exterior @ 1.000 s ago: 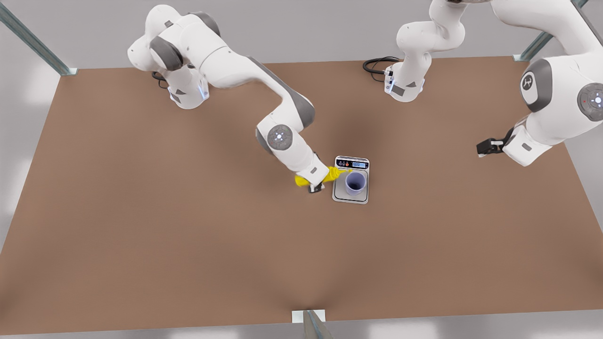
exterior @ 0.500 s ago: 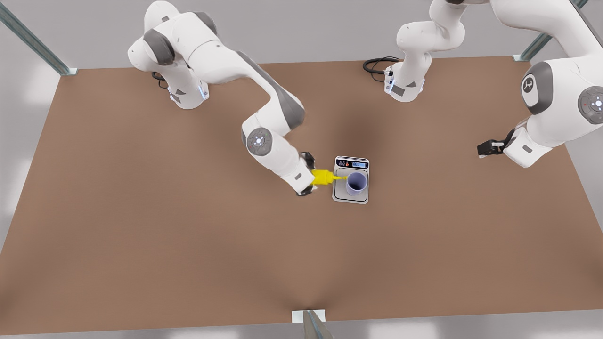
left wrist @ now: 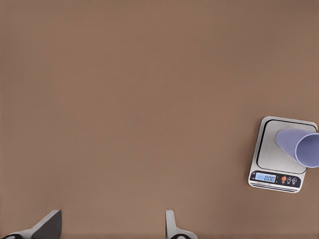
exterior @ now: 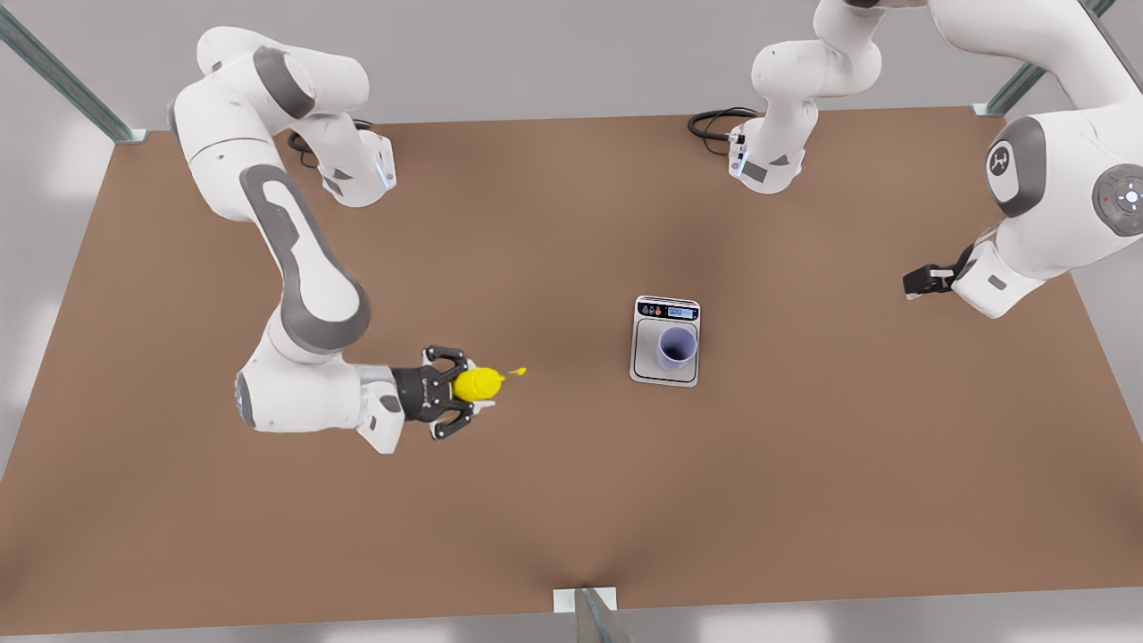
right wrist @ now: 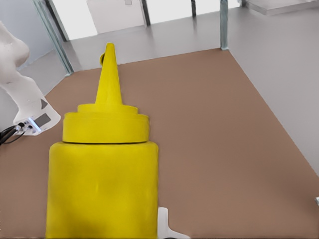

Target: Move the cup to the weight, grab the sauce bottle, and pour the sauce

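Note:
The lavender-blue cup point(exterior: 676, 346) stands on the plate of the weight point(exterior: 645, 368), a small silver scale at mid-table. Far to the front view's left, my right gripper point(exterior: 475, 388) reaches sideways, shut on the yellow sauce bottle point(exterior: 478, 383), whose nozzle points toward the scale. In the right wrist view the sauce bottle point(right wrist: 102, 184) fills the foreground, with one white fingertip point(right wrist: 167, 224) against its side. My left gripper point(exterior: 924, 280) waits raised at the front view's right; its fingers point(left wrist: 50, 226) stand open, high above the table, with the cup point(left wrist: 299, 147) and the weight point(left wrist: 271, 154) off to one side.
The brown table point(exterior: 571, 500) has bare room all around the scale. Both arm bases point(exterior: 357, 170) stand at the far edge, with a black cable point(exterior: 714, 121) beside the other one. Metal frame posts point(exterior: 54, 76) rise at the corners.
The right arm has swung well away from the scale toward the front view's left, carrying the sauce bottle, whose nozzle was at the cup's rim. Cup, scale and left arm have not moved.

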Robot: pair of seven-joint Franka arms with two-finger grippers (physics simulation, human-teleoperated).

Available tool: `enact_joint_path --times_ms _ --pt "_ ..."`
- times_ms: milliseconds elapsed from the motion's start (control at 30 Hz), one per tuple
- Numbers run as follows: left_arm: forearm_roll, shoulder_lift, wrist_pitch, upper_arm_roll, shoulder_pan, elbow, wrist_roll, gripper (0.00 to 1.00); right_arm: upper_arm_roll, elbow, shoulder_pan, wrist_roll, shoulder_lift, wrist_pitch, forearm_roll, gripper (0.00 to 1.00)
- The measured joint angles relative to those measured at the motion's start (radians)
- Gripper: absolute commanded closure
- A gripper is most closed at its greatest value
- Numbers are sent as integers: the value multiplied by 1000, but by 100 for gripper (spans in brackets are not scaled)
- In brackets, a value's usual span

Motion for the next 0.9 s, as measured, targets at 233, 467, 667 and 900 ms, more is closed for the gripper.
enact_joint_path --times_ms 233,467,667,900 --pt "0 4 0 0 -1 0 0 0 -3 -79 -166 -422 127 -126 215 60" --pt "0 8 -9 0 -2 0 0 0 -4 -179 -211 -701 229 -152 383 60" --pt "0 14 -12 0 -3 0 0 0 -6 -181 -214 -770 292 -157 399 60" --pt "1 21 -14 0 1 0 1 0 -35 -171 -213 -829 369 -158 398 59"
